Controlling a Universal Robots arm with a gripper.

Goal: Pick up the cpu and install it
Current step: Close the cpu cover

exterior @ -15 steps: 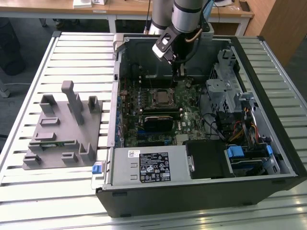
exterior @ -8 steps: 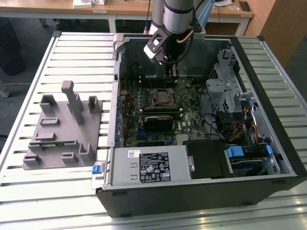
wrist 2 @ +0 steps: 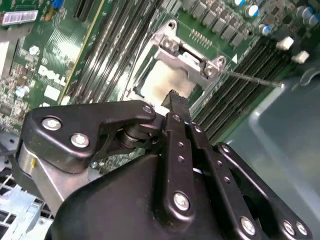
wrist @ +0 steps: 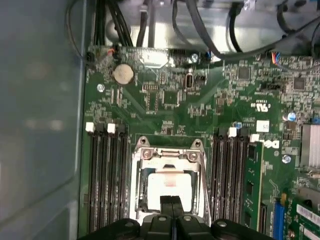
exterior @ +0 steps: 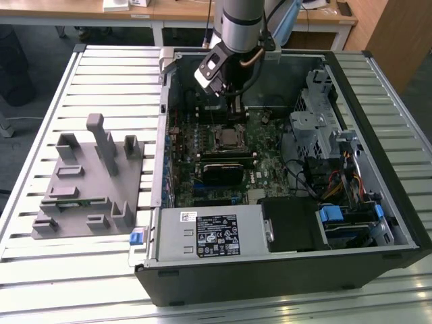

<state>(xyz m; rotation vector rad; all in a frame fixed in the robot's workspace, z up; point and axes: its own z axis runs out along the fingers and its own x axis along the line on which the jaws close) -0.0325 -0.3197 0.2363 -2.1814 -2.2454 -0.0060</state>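
Exterior view: the open case (exterior: 270,278) holds the motherboard (exterior: 260,128), with the gripper (exterior: 234,111) low over it. Second wrist view: the cpu (wrist 2: 167,82) lies in its socket frame (wrist 2: 192,60), and the fingertips (wrist 2: 172,98) are pressed together just above it. First wrist view: memory slots (wrist: 107,175) crowd both socket edges.

My end effector (wrist: 171,202) is black satin links, metal by the look of it, with shiny steel screw heads. The cpu (wrist: 167,185) has a pale, dull silver metal top, the socket frame (wrist: 167,155) is bright bare metal, and the motherboard (wrist: 165,100) is glossy green laminate. In the exterior view the table (exterior: 101,74) is ribbed pale metal with a soft sheen, and the fixture (exterior: 88,182) is matt grey plastic.
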